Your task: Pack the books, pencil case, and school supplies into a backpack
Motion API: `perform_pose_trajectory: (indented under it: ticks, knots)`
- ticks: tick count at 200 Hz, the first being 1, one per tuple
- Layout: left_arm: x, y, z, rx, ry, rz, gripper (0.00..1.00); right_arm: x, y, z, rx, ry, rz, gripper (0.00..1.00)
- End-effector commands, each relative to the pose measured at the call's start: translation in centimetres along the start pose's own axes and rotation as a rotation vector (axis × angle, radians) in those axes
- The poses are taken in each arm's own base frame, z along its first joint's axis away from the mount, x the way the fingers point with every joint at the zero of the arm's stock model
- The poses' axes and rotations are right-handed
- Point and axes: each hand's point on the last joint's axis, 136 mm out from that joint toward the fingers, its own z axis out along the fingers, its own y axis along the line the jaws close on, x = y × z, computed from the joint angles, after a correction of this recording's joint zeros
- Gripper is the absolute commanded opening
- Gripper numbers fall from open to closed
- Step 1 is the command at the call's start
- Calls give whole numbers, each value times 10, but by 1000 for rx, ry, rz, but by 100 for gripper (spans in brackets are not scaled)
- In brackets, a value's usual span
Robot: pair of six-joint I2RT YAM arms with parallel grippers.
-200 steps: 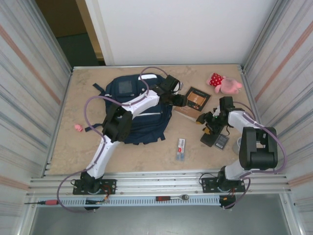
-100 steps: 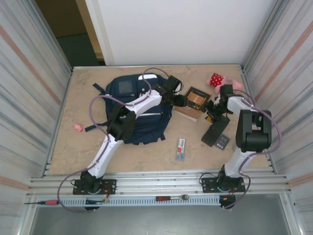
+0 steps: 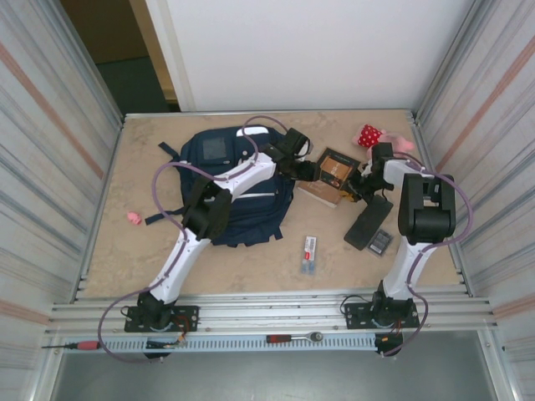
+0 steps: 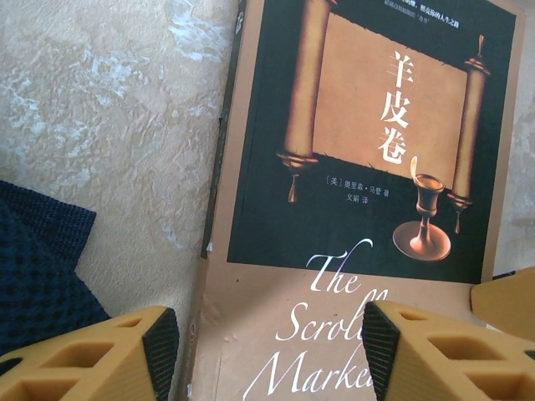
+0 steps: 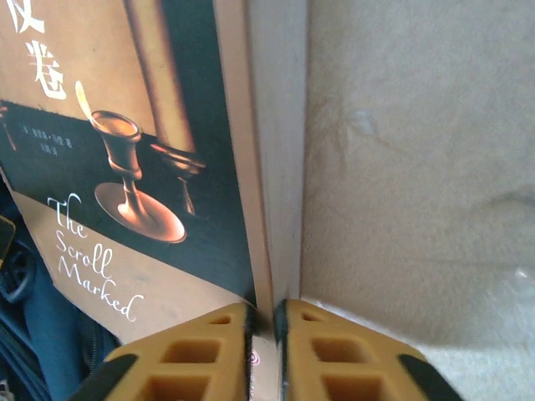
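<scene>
The book (image 3: 334, 171) lies flat on the table right of the navy backpack (image 3: 226, 188). Its dark cover with a tan scroll picture (image 4: 368, 134) sits under my left gripper (image 4: 269, 351), which is open, one finger over the spine side and one over the cover. My left gripper (image 3: 308, 171) hovers at the book's left edge. My right gripper (image 5: 265, 334) is shut on the book's (image 5: 167, 150) page edge, and stands at its right side (image 3: 358, 185). The black pencil case (image 3: 368, 222), the grey calculator (image 3: 380, 242) and the white pack (image 3: 309, 253) lie nearer the front.
A pink plush toy (image 3: 372, 136) lies at the back right, partly behind my right arm. A small pink item (image 3: 134, 218) sits left of the backpack. Corrugated walls (image 3: 50, 167) close in both sides. Backpack fabric (image 4: 42, 267) shows beside the book.
My right gripper has left the pencil case, moved back to the book's right edge and closed on it. The left arm has barely moved.
</scene>
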Motion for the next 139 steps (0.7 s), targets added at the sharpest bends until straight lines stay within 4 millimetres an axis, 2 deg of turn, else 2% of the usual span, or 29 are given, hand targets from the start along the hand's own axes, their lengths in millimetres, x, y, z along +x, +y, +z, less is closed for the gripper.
perform_pose_trajectory:
  ticks: [1, 31, 73, 102, 128, 139]
  knots:
    - [21, 25, 8, -46, 89, -98, 63, 6, -34, 9, 113, 30, 71, 9]
    - [23, 29, 11, -41, 103, -111, 63, 8, -40, 7, 128, 46, 87, 5]
    - [31, 24, 30, 10, 144, -151, 62, 10, -41, 8, 131, 56, 84, 5]
    - [36, 34, 43, -55, 167, -136, 62, 13, -38, 8, 128, 62, 75, 5]
    - [52, 36, 52, -77, 223, -113, 62, 17, -31, 10, 121, 76, 55, 5]
    - [60, 30, 54, -44, 252, -122, 62, 21, -27, 13, 118, 86, 46, 5]
